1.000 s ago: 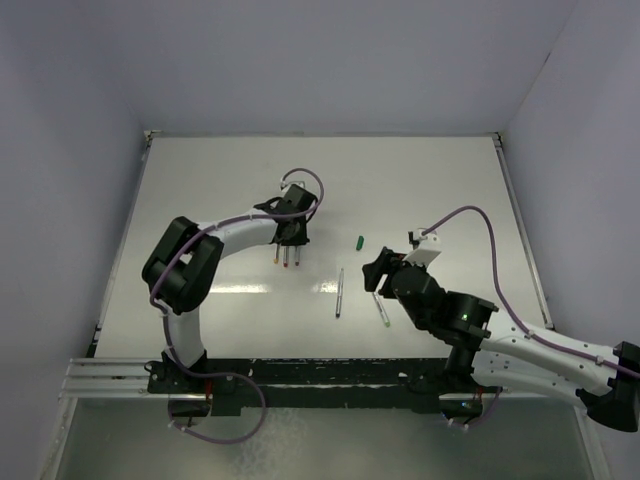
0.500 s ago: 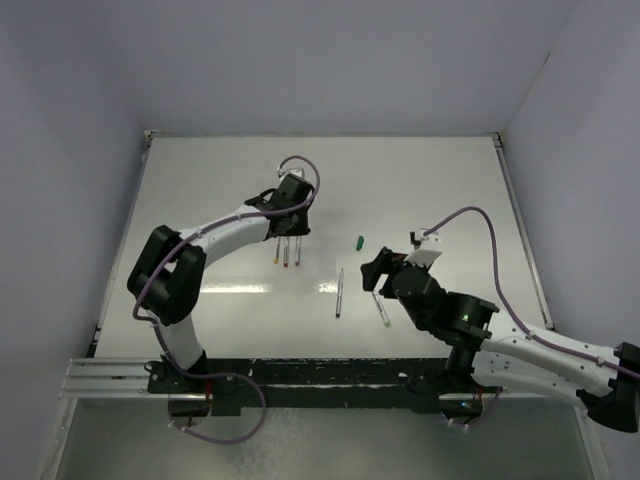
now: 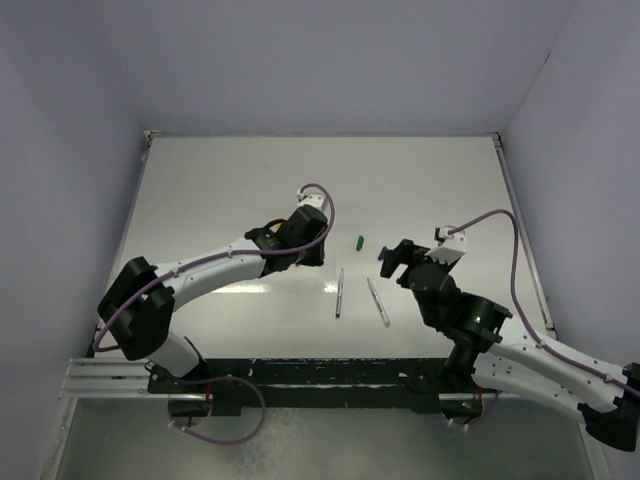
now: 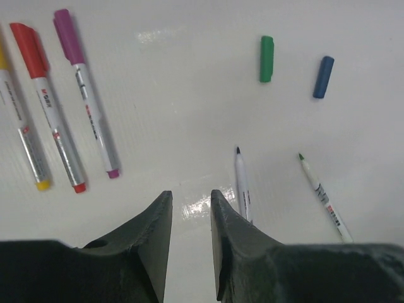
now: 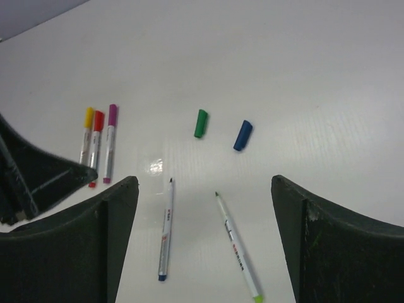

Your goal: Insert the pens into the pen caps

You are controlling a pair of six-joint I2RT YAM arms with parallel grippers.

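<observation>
In the left wrist view, three capped pens lie side by side at the left: yellow (image 4: 25, 148), red (image 4: 50, 113) and purple (image 4: 88, 107). Two uncapped pens lie on the white table, a blue-tipped pen (image 4: 242, 188) (image 5: 166, 232) (image 3: 339, 292) and a green-tipped pen (image 4: 325, 199) (image 5: 237, 249) (image 3: 378, 302). Beyond them lie a green cap (image 4: 266, 59) (image 5: 200, 123) (image 3: 359, 241) and a blue cap (image 4: 323, 77) (image 5: 243, 135). My left gripper (image 4: 189, 205) (image 3: 305, 252) hangs narrowly open and empty, right of the capped pens. My right gripper (image 5: 203, 183) (image 3: 392, 258) is wide open to the right of both uncapped pens.
The left gripper's black finger (image 5: 31, 177) reaches into the right wrist view beside the capped pens. Low walls border the white table (image 3: 220, 190) on the left, back and right. Both arm bases stand on the rail (image 3: 320, 375) at the near edge.
My left gripper has opened a little and swung right, off the three capped pens. My right gripper has opened wider and shifted right and back, uncovering the green-tipped pen.
</observation>
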